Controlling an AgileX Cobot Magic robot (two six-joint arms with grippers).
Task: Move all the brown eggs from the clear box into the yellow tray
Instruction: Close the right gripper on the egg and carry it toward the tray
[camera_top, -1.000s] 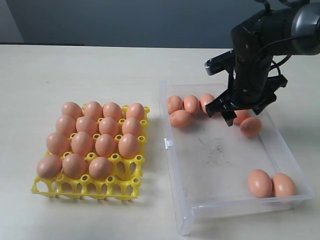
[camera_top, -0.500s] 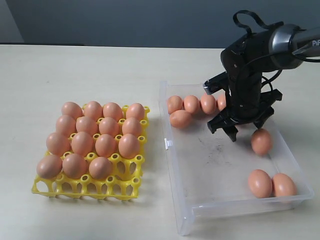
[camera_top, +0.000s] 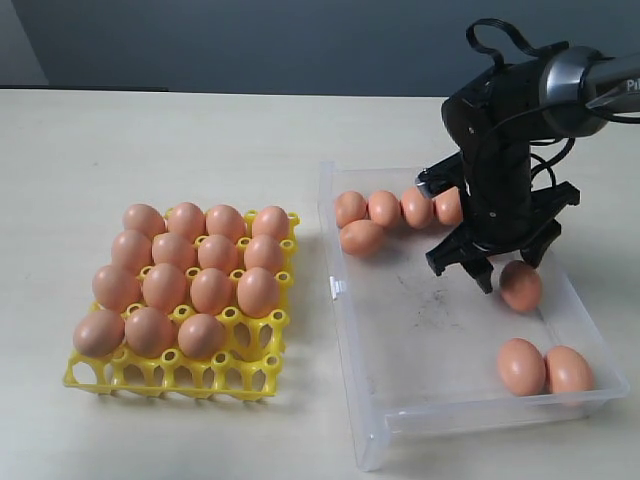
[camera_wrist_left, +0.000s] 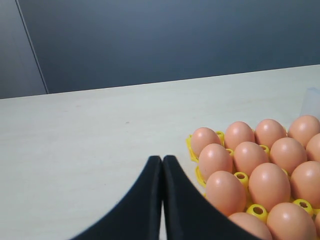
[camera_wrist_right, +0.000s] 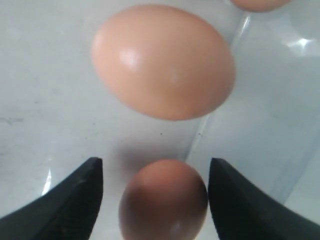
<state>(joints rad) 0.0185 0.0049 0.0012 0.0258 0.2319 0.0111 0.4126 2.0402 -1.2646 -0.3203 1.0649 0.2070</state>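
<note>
while yellow tray (camera_top: 160, 385) holds fifteen brown eggs (camera_top: 211, 290), clear box (camera_top: 400, 330) the rest

From where I stand, the table (camera_top: 150, 140) is a wide, pale cream top with a matte finish and a faint streaky grain. It runs out of sight to both sides and toward me. Its far edge is straight and meets a dark blue-grey wall (camera_top: 250, 45), plain and flat behind it. At the far left of that wall a lighter grey panel (camera_top: 14, 45) begins, divided from the darker part by a thin seam (camera_wrist_left: 32, 47). The light is even and soft: shadows on the tabletop are faint with blurred edges, and the surface gives only a dull sheen. One small dark speck (camera_wrist_left: 126, 121) marks the top.
</note>
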